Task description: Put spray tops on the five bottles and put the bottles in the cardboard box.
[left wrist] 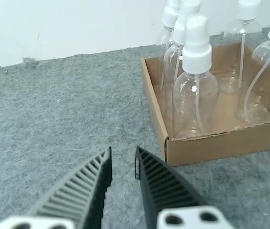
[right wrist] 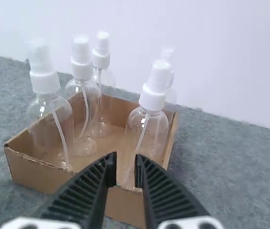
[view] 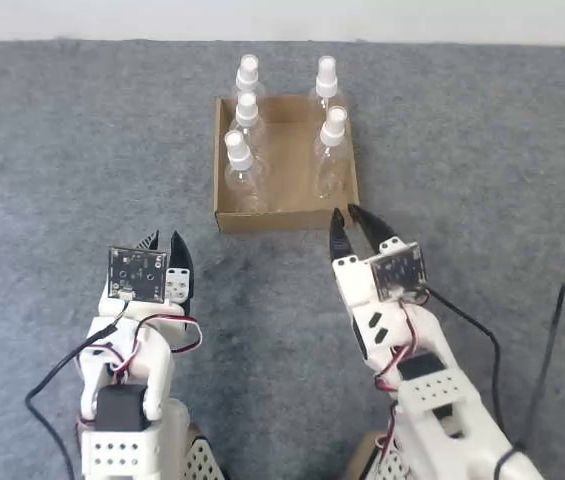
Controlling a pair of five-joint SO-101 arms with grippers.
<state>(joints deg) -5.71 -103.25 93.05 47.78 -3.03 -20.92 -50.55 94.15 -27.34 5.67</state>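
A: Bottles (view: pixel 237 165), five, each capped with a spray top (view: pixel 333 123), long axes upright. All appear to stand in the cardboard box (view: pixel 282 218), near the middle of the table's (view: pixel 62 150) far edge.
B: Grippers?
A: Left gripper (view: pixel 165 250): fingers slightly parted, empty, back from the box's near left corner. Right gripper (view: pixel 345 214): narrowly parted, empty, tips just at the near right corner, so it is the nearer arm. The box lies ahead of both.
B: Print?
A: None legible on bottles or box.
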